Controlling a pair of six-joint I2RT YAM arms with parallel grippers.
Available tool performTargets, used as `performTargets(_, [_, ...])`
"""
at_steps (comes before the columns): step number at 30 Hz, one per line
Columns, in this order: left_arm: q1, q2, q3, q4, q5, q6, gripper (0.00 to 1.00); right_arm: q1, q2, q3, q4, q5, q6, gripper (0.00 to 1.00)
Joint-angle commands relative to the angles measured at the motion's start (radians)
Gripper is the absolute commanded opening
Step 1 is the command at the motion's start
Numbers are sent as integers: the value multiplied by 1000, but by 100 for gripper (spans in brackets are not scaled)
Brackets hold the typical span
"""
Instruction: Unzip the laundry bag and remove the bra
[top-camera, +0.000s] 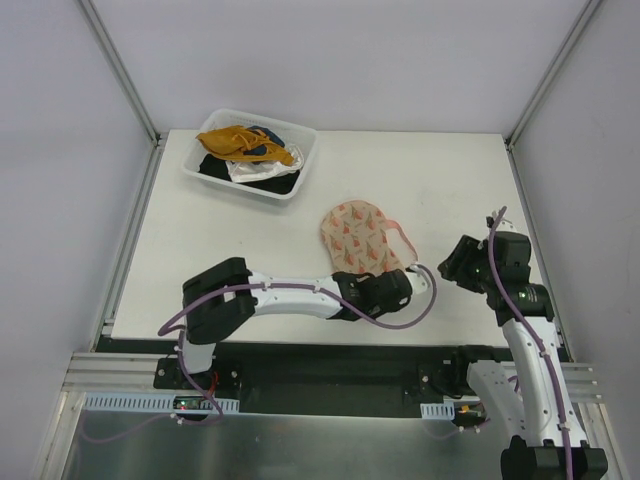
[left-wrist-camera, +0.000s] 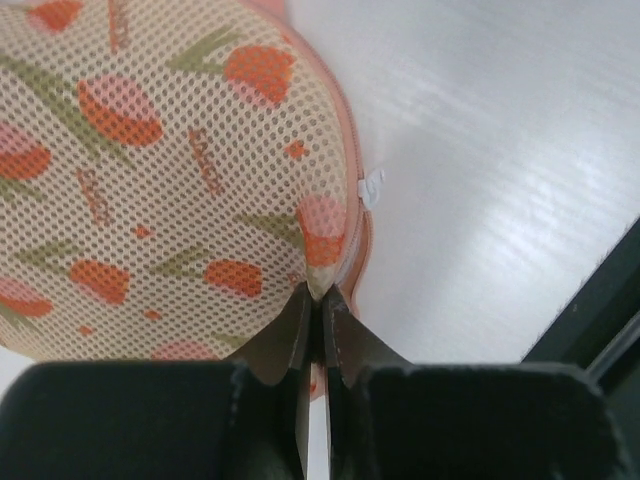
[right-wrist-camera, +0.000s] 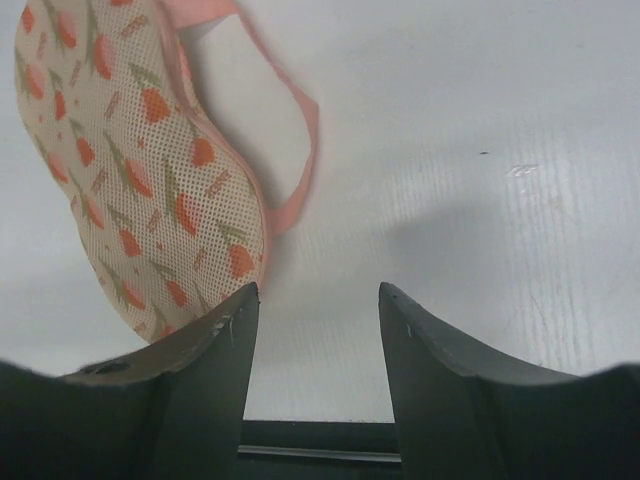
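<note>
The laundry bag (top-camera: 362, 238) is lying on the table (top-camera: 200, 260), right of the middle, and looking zipped all around (the bra is not showing anywhere). The left gripper (left-wrist-camera: 318, 305) is pinching the bag's near rim, fingers pressed together. The right gripper (right-wrist-camera: 315, 300) is hovering just beside it, jaws apart. Unzipping and removal are both remaining.

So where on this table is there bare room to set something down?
Two bare patches: the far right corner, between the clear bin and the table edge, and the left side, between the bin and the left arm. It is crowded near the front, where the left hand pinches the laundry bag and the open right hand hovers beside it.
</note>
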Motion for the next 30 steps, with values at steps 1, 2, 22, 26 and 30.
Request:
performTargets(1, [91, -187, -99, 38, 162, -38, 0, 0, 0, 0, 24, -185, -23, 52])
performTargets(2, [107, -218, -118, 52, 209, -48, 0, 8, -7, -30, 41, -250, -17, 50])
performTargets(22, [249, -459, -276, 184, 473, -174, 0, 296, 207, -55, 360, -480, 155, 49])
performTargets(26, [253, -464, -278, 190, 481, -174, 0, 296, 229, -61, 406, -516, 161, 49])
performTargets(30, [256, -467, -282, 193, 486, -168, 0, 293, 224, -86, 428, -560, 166, 49])
